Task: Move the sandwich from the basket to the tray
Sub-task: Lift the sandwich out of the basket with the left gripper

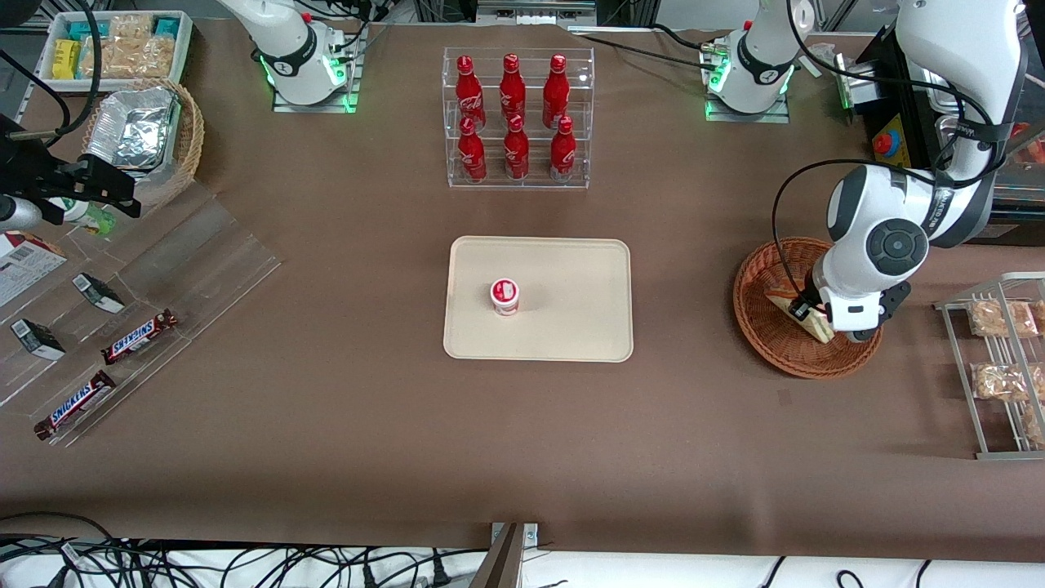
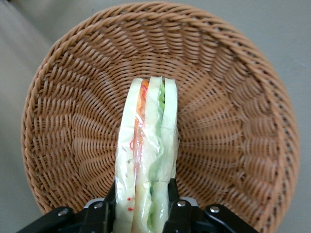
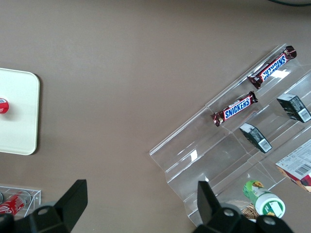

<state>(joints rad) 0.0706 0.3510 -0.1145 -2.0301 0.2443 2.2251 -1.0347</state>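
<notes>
Wicker basket, hand clamping sandwich

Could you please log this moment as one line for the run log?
gripper: shut on sandwich | place: in basket | tray: holds small cup, no sandwich

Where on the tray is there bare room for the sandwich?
The hand grips the sandwich in the basket. The tray is bare except a small red-lidded cup near its middle; each end is free.
</notes>
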